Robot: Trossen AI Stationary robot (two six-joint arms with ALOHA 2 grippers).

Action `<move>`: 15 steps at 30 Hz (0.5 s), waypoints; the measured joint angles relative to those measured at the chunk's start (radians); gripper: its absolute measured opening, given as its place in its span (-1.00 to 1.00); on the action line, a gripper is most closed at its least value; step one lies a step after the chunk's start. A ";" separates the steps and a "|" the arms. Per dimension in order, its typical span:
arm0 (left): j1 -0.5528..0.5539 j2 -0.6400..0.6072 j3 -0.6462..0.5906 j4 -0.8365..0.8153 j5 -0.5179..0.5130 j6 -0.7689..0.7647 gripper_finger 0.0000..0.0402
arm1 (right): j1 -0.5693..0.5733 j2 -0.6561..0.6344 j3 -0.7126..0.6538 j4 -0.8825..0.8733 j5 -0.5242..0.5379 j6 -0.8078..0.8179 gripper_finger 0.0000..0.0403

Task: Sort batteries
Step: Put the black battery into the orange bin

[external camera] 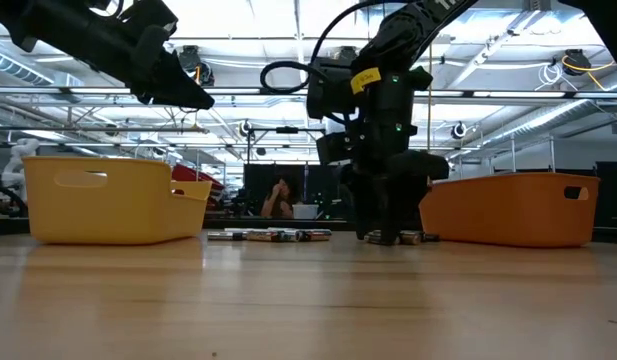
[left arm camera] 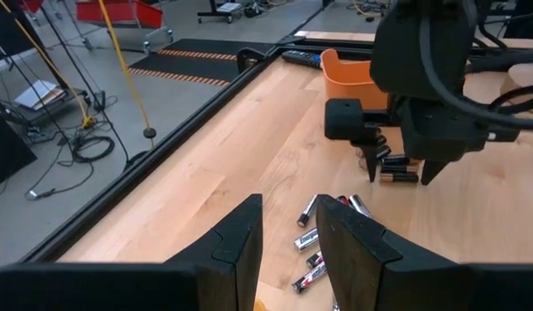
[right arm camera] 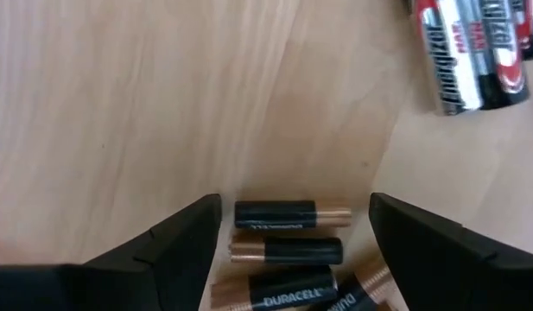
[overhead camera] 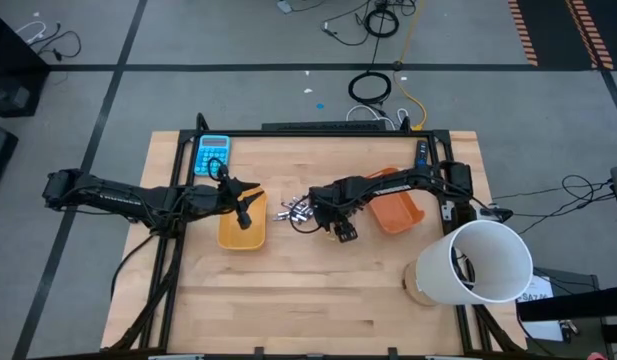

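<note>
Batteries lie loose on the wood between the two trays. The silvery-white ones [right arm camera: 473, 43] lie in a cluster [overhead camera: 296, 210]. Dark, copper-ended ones [right arm camera: 292, 214] lie side by side just to the right of them. My right gripper [right arm camera: 292, 229] points down at the table [external camera: 388, 232] and is open. Its fingers stand on either side of the dark batteries without touching them. My left gripper [left arm camera: 289, 246] is open and empty, and hovers over the yellow tray [overhead camera: 241, 232]. The orange tray [overhead camera: 398, 212] sits under my right arm.
A blue calculator [overhead camera: 212, 153] lies near the table's far left corner. A big white cylinder [overhead camera: 475, 262] stands at the near right. Bare wood stretches along the near side [overhead camera: 308, 310]. A person [external camera: 280, 198] sits in the room beyond the table.
</note>
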 joint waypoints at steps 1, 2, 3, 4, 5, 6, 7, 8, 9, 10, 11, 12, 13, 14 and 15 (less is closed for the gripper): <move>0.000 0.000 0.000 -0.001 0.000 0.000 -0.40 | 0.000 0.004 0.000 0.002 0.000 -0.002 0.45; 0.000 0.000 0.000 -0.001 0.000 0.000 -0.40 | 0.000 0.008 0.001 0.002 -0.003 -0.006 0.45; 0.000 0.000 0.000 -0.003 0.000 0.000 -0.40 | 0.000 0.009 0.002 0.003 -0.002 -0.009 0.45; 0.000 0.000 0.000 -0.005 0.000 0.000 -0.40 | 0.000 0.012 0.002 0.001 -0.003 -0.010 0.45; 0.000 0.000 0.000 -0.006 0.000 0.000 -0.40 | 0.000 0.013 0.002 -0.003 -0.002 -0.012 0.45; 0.000 0.000 0.000 -0.009 0.000 0.000 -0.40 | -0.001 0.016 0.003 -0.009 -0.003 -0.014 0.44; 0.000 0.000 0.000 -0.013 0.000 0.000 -0.40 | -0.001 0.018 0.003 -0.015 -0.003 -0.016 0.42; 0.000 0.000 0.000 -0.017 0.000 0.000 -0.40 | -0.001 0.020 0.003 -0.018 -0.003 -0.018 0.40; 0.000 0.000 0.000 -0.018 0.000 0.000 -0.40 | 0.000 0.021 0.003 -0.020 -0.003 -0.022 0.36; 0.000 0.000 0.000 -0.017 0.000 0.000 -0.40 | 0.000 0.021 0.003 -0.022 -0.003 -0.028 0.33; 0.000 0.000 0.000 -0.016 0.000 0.000 -0.40 | 0.000 0.022 0.003 -0.022 -0.004 -0.033 0.28; 0.000 0.000 0.000 -0.017 0.000 0.000 -0.40 | 0.001 0.022 0.003 -0.022 -0.003 -0.039 0.23; 0.000 0.000 0.000 -0.017 0.000 0.000 -0.40 | 0.001 0.022 0.003 -0.021 -0.003 -0.043 0.18; 0.000 0.000 0.000 -0.016 0.000 0.000 -0.40 | 0.002 0.022 0.003 -0.021 -0.003 -0.048 0.13; 0.000 0.000 0.000 -0.016 0.000 0.000 -0.40 | 0.002 0.023 0.002 -0.021 -0.003 -0.053 0.09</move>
